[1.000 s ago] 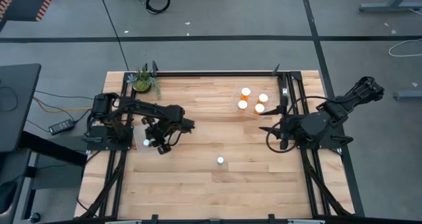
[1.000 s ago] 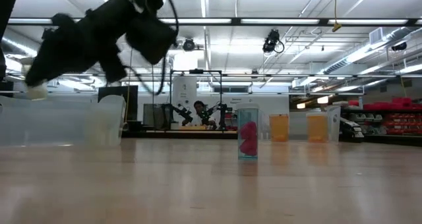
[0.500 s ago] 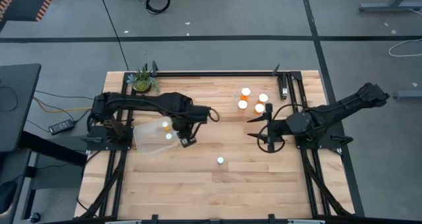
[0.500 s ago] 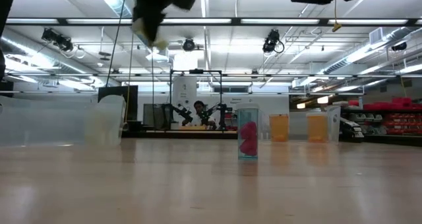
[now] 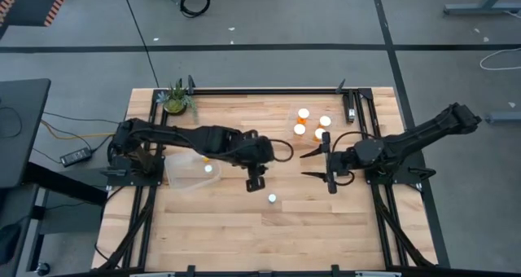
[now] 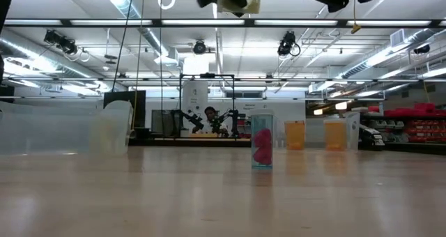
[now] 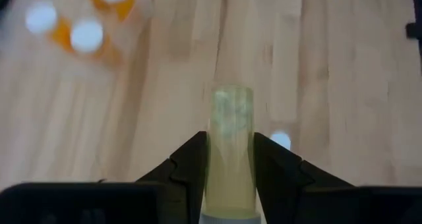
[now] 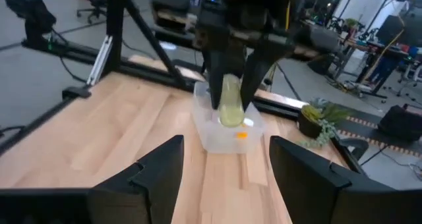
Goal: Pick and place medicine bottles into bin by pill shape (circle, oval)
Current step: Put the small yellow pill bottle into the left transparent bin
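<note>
At table centre, high view: left gripper (image 5: 256,180), fingers closed against a pale yellowish cylinder (image 7: 231,155), judged a medicine bottle in transit.
- Right gripper (image 5: 327,160), at 3 o'clock of it: fingers wide apart, empty.
- Lone bottle (image 5: 272,198): standing on the wood at 5 o'clock of the left gripper, apart from it.
- Clear bin (image 5: 175,175), 9 o'clock; four capped bottles (image 5: 312,124), 1 o'clock.
- Step: carry. Next calls for handing the bottle over to the right gripper.
- Change: a second ago the left gripper hung by the clear bin; it has travelled toward 3 o'clock.
</note>
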Controlling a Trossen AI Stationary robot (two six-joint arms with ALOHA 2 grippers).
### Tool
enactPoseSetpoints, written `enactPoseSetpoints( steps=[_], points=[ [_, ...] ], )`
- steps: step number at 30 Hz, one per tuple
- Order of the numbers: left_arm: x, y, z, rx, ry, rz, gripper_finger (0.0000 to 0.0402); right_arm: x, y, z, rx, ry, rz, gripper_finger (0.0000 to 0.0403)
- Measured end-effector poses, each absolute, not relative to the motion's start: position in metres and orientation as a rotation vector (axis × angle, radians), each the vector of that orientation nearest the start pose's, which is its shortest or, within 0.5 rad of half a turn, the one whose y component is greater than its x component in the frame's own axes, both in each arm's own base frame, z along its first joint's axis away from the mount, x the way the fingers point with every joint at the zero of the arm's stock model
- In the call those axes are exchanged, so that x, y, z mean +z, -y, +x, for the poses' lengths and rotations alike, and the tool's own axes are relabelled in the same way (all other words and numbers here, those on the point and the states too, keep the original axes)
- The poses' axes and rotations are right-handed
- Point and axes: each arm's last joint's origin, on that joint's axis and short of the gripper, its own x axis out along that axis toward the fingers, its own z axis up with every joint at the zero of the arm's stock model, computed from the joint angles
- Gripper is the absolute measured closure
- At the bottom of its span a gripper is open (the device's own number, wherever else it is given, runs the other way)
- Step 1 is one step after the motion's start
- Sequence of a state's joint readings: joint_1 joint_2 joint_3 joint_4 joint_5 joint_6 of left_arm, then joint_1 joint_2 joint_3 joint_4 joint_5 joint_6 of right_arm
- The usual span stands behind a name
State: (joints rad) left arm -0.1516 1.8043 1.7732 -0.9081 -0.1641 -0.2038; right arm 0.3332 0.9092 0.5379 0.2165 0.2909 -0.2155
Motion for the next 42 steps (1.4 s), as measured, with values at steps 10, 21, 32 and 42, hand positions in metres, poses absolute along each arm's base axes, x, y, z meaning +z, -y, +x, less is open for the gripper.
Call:
enactPoseSetpoints(
  steps=[10, 21, 32, 42],
  points=[
    [0.329, 0.074, 0.400, 0.190, -0.797, 0.511, 0.0283, 0.259, -0.054, 0.210, -0.098, -0.111, -0.178, 0.0172],
    [0.314, 0.078, 0.422, 0.242, -0.765, 0.773, 0.0284, 0.266, -0.046, 0.210, -0.148, -0.052, -0.071, 0.0167],
    [0.320, 0.087, 0.423, 0.273, -0.724, 0.886, 0.0289, 0.263, -0.044, 0.211, -0.165, -0.076, -0.005, 0.0141],
    [0.326, 0.099, 0.423, 0.275, -0.685, 1.018, 0.0287, 0.265, -0.044, 0.211, -0.137, -0.067, 0.018, 0.0138]
  ],
)
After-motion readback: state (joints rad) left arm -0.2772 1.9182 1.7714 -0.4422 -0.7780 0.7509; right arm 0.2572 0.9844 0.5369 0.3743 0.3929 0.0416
